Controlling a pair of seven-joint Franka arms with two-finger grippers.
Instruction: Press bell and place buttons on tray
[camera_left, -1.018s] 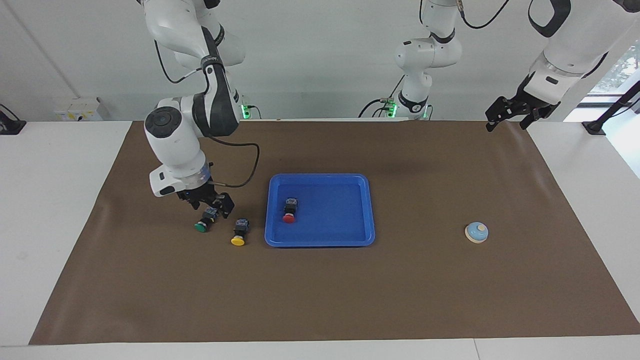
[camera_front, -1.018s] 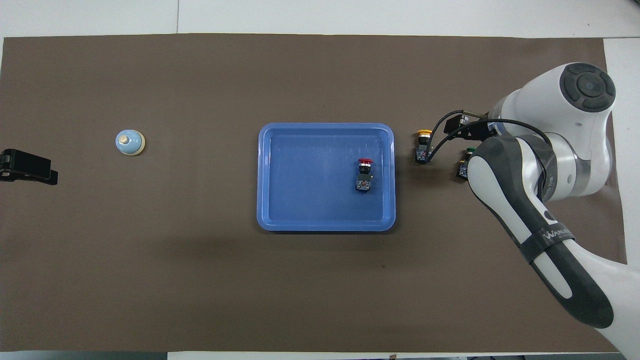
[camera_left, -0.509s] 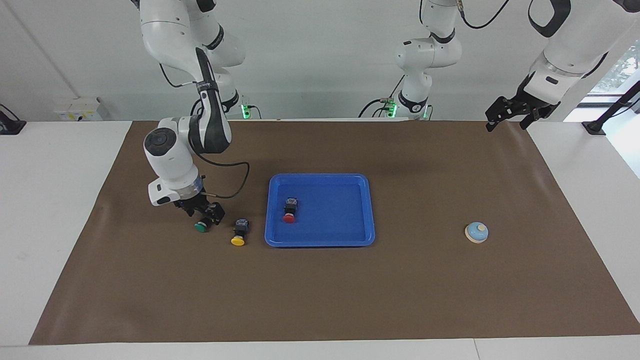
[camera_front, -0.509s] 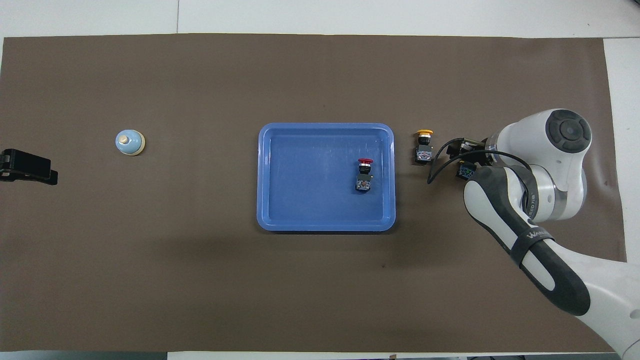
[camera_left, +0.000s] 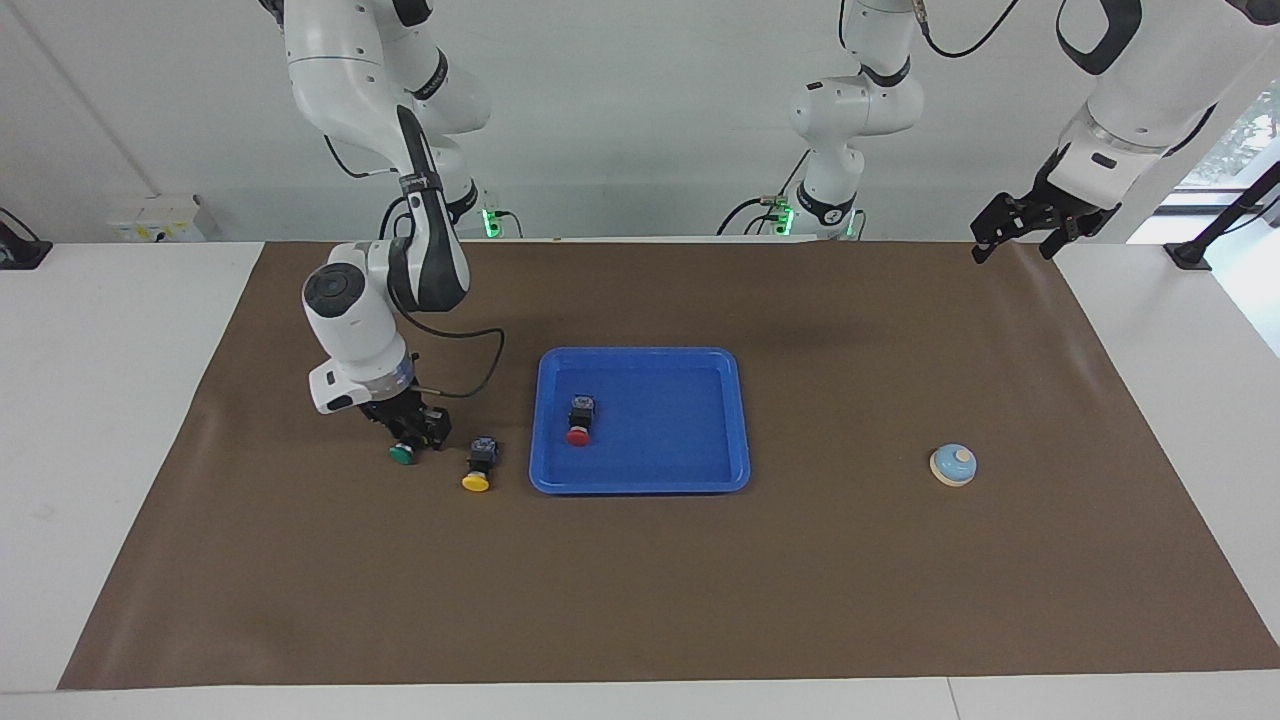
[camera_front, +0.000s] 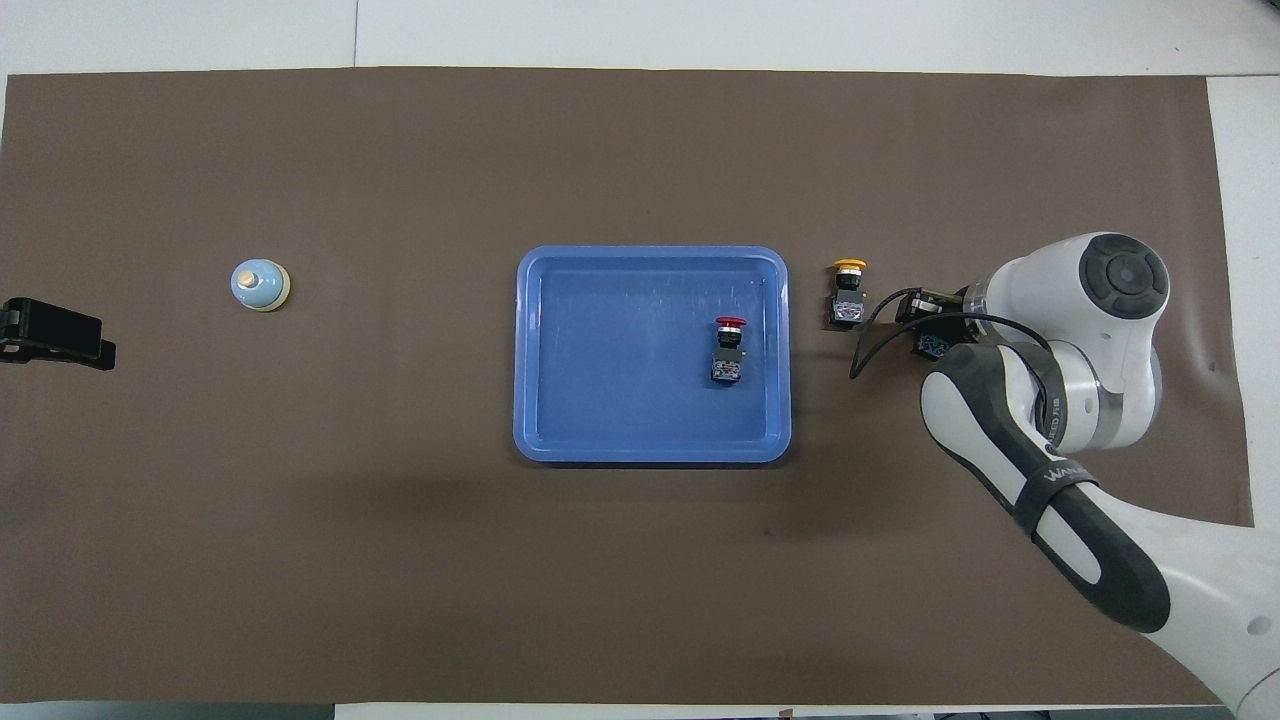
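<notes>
2 arms are showing, and only 1 is working. Starting closest to the robots: the left gripper (camera_left: 1012, 248) is hanging in the air over the corner of the brown mat (camera_left: 640, 600) at the left arm's end, its fingers spread wide and holding nothing, the arm waiting.

Moving out, the blue tray (camera_left: 640, 488) is lying mid-mat, and 1 of the 3 buttons is sitting inside it: the red button (camera_left: 579, 421), on its side in the part of the tray toward the right arm's end, cap pointing away from the robots.

Beside the tray, toward the right arm's end, the right gripper (camera_left: 412, 434) is reaching down low to the mat and is sitting right over the black body of the green button (camera_left: 402, 455). Only the green cap and an edge of the body are poking out from under it. Whether it is actually gripping that button, I cannot tell.

Between the green button and the tray, the yellow button (camera_left: 480, 468) is lying on the mat just beside the tray's rim, not touching it.

Over toward the left arm's end, the bell (camera_left: 953, 465) is standing upright, alone, well apart from the tray.
</notes>
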